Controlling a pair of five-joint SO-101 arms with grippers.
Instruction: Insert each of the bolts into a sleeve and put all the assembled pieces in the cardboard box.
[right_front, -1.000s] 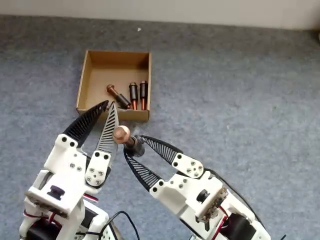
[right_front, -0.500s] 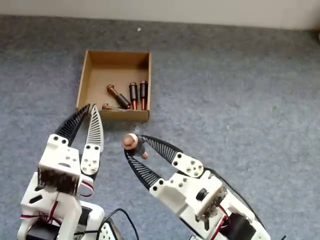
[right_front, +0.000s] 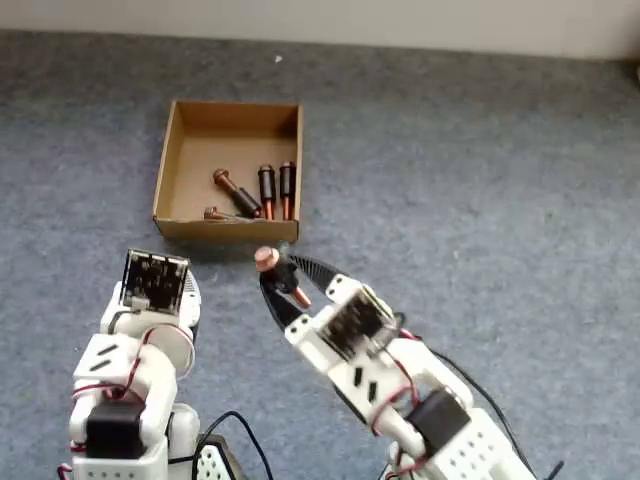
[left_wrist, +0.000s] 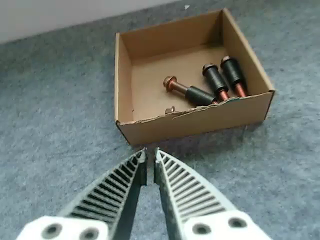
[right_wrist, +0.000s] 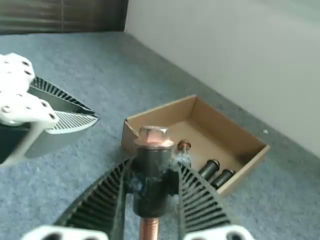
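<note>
My right gripper (right_wrist: 150, 187) is shut on a black sleeve (right_wrist: 150, 172) with a copper bolt (right_wrist: 152, 136) through it. It holds them above the carpet just off the near corner of the cardboard box (right_front: 228, 228). The bolt's head (right_front: 265, 259) points toward the box. Three sleeved bolts (left_wrist: 192, 92) (left_wrist: 215, 81) (left_wrist: 234, 75) lie in the box (left_wrist: 195, 122). Another copper piece (left_wrist: 171, 109) is half hidden behind the near wall. My left gripper (left_wrist: 150, 159) hovers shut and empty, short of that wall.
Grey carpet covers the whole surface, and a pale wall runs along the far side. The left arm (right_front: 150, 300) stands folded back at the near left. Open carpet lies right of the box and of the right arm (right_front: 400, 380).
The left gripper drew back to the near left. The right gripper turned and carried the sleeved bolt slightly closer to the box.
</note>
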